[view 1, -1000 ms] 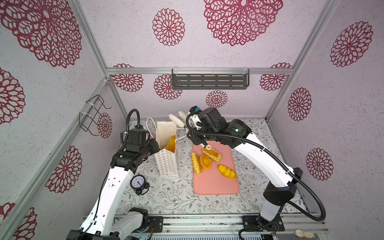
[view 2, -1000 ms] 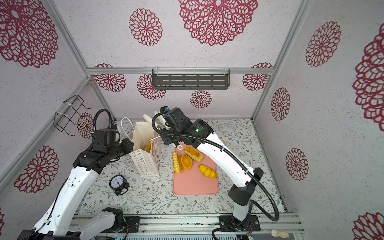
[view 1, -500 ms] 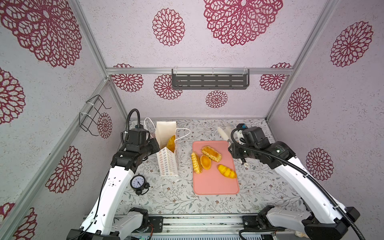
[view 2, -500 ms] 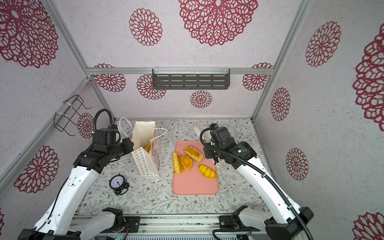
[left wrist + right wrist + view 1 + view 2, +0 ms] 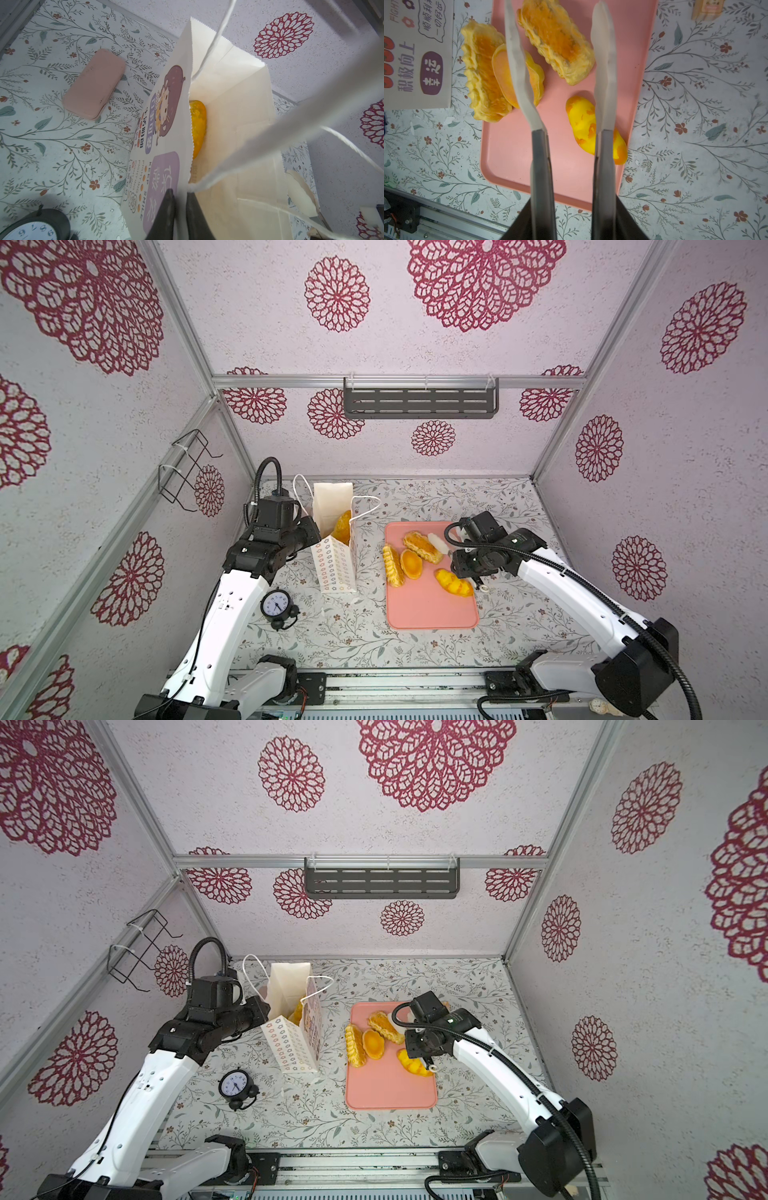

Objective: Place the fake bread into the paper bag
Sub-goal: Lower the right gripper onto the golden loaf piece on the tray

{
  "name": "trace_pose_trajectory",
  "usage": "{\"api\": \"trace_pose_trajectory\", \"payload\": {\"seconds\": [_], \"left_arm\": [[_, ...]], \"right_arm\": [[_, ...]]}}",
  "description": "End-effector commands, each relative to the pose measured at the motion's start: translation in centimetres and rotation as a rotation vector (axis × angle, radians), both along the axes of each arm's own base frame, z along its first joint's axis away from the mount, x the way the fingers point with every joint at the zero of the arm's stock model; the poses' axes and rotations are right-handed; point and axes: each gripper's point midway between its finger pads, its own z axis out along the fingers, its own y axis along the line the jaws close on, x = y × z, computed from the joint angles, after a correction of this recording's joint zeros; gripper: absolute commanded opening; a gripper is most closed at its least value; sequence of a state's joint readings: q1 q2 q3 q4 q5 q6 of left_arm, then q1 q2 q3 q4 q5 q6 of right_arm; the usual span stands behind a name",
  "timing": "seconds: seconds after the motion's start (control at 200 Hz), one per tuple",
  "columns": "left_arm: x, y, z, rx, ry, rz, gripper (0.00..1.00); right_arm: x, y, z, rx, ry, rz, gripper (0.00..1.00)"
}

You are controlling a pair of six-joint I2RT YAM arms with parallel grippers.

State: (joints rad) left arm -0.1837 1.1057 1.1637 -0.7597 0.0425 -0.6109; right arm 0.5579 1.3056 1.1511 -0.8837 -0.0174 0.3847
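Observation:
The white paper bag stands upright left of the pink tray. One fake bread leans inside it. My left gripper is shut on the bag's printed wall just below the rim. On the tray lie a ridged roll, a round tart, a loaf and a speckled yellow bun. My right gripper hovers open over the tray. The loaf shows between its long white fingers, and the bun lies under one finger.
A black alarm clock stands on the floral tabletop front left of the bag. A small wooden block lies past the tray's far corner. A dark shelf hangs on the back wall and a wire rack on the left wall.
My right gripper has swung from above the bag's mouth to the right and come down over the tray. The left gripper has kept its hold on the bag.

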Motion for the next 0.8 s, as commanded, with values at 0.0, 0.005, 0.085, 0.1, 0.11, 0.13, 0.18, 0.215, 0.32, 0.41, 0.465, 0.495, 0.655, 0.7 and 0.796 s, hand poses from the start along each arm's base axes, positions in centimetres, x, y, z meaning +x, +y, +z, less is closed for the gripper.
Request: {"api": "trace_pose_trajectory", "payload": {"seconds": [0.0, 0.005, 0.085, 0.1, 0.11, 0.13, 0.18, 0.215, 0.32, 0.41, 0.465, 0.495, 0.655, 0.7, 0.796], "left_arm": [[0.2, -0.4, 0.3, -0.012, -0.021, -0.009, 0.14], [0.2, -0.4, 0.3, -0.013, -0.023, -0.009, 0.15], [0.2, -0.4, 0.4, -0.014, -0.026, -0.01, 0.16], [0.2, -0.4, 0.4, -0.013, -0.027, -0.01, 0.16], [0.2, -0.4, 0.4, -0.013, -0.026, -0.01, 0.16], [0.1, -0.4, 0.5, -0.013, -0.027, -0.011, 0.16], [0.1, -0.4, 0.5, -0.013, -0.029, -0.009, 0.17], [0.1, -0.4, 0.5, -0.013, -0.028, -0.009, 0.18], [0.0, -0.3, 0.5, -0.011, -0.028, -0.007, 0.21], [0.0, -0.2, 0.4, -0.009, -0.028, -0.005, 0.22], [0.0, -0.2, 0.4, -0.006, -0.027, -0.005, 0.23], [0.0, -0.2, 0.4, -0.007, -0.027, -0.005, 0.23], [-0.1, -0.2, 0.1, -0.003, -0.021, -0.008, 0.23], [-0.2, -0.2, 0.0, -0.003, -0.016, -0.008, 0.24], [-0.3, -0.1, -0.1, 0.0, -0.016, -0.006, 0.25]], "right_arm": [[0.5, 0.9, 0.6, 0.049, -0.024, 0.027, 0.46], [0.5, 0.9, 0.6, 0.052, -0.024, 0.028, 0.46], [0.2, 1.9, 0.7, 0.101, -0.003, 0.049, 0.46], [0.1, 2.1, 0.7, 0.109, 0.002, 0.051, 0.46], [0.0, 2.2, 0.7, 0.113, 0.007, 0.053, 0.46], [-0.1, 2.3, 0.7, 0.122, 0.012, 0.055, 0.46], [-0.3, 2.8, 0.7, 0.145, 0.024, 0.058, 0.46], [-0.5, 3.2, 0.7, 0.163, 0.028, 0.062, 0.46], [-1.1, 4.5, 0.9, 0.197, 0.037, 0.08, 0.47], [-1.4, 6.0, 1.2, 0.205, 0.035, 0.108, 0.47], [-1.5, 7.0, 1.4, 0.203, 0.033, 0.132, 0.47], [-1.5, 7.5, 1.6, 0.198, 0.032, 0.142, 0.47], [-1.1, 9.6, 1.7, 0.155, 0.037, 0.179, 0.47], [-1.1, 10.0, 1.6, 0.148, 0.043, 0.183, 0.47], [-1.5, 11.0, 1.3, 0.147, 0.055, 0.194, 0.47]]}}
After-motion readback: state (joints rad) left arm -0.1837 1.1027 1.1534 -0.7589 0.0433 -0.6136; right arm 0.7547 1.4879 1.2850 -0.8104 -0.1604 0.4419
